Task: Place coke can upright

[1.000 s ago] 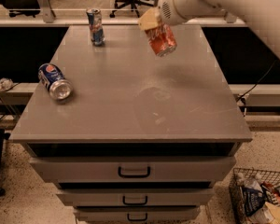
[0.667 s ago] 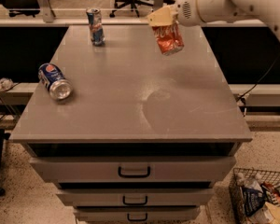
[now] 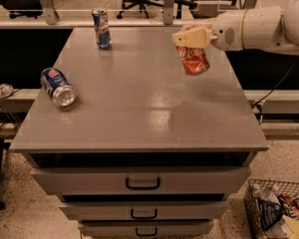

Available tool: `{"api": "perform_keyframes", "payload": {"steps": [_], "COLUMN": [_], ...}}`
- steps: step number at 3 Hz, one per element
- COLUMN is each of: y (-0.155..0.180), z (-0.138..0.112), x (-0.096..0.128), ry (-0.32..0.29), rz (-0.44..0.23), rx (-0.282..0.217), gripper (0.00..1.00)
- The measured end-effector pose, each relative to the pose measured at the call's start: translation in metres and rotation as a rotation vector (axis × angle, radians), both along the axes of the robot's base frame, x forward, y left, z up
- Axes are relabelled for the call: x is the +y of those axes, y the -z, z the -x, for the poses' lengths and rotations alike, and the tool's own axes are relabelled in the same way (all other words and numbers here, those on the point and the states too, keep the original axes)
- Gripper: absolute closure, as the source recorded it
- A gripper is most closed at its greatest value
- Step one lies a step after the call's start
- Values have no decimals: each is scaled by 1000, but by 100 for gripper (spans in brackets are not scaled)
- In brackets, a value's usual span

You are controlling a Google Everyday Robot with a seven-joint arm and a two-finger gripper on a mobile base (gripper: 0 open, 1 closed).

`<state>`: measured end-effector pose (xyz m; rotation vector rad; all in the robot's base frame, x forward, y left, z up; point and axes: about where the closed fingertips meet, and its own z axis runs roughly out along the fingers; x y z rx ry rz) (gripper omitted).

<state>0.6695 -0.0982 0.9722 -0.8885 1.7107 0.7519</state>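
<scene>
Gripper clamps coke can over tabletop, near right edge.

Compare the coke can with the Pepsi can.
The coke can is red; the Pepsi can is blue. The coke can hangs tilted in the tool over the table, far right; the Pepsi can lies on its side near the left edge. Both are soda cans, neither upright.

Pepsi logo on the toppled blue can; white script, probably Coca-Cola, on coke can in raised pincer.
</scene>
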Motion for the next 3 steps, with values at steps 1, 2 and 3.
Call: {"api": "perform_keyframes", "payload": {"steps": [1, 2, 3], "y": [13, 25, 32], "z": [20, 34, 38], "x": [-5, -10, -14], "ry": [-85, -154, -183], "rz": [-7, -15, -31], "rx": [-125, -319, -435], "gripper": [100, 100, 100]}}
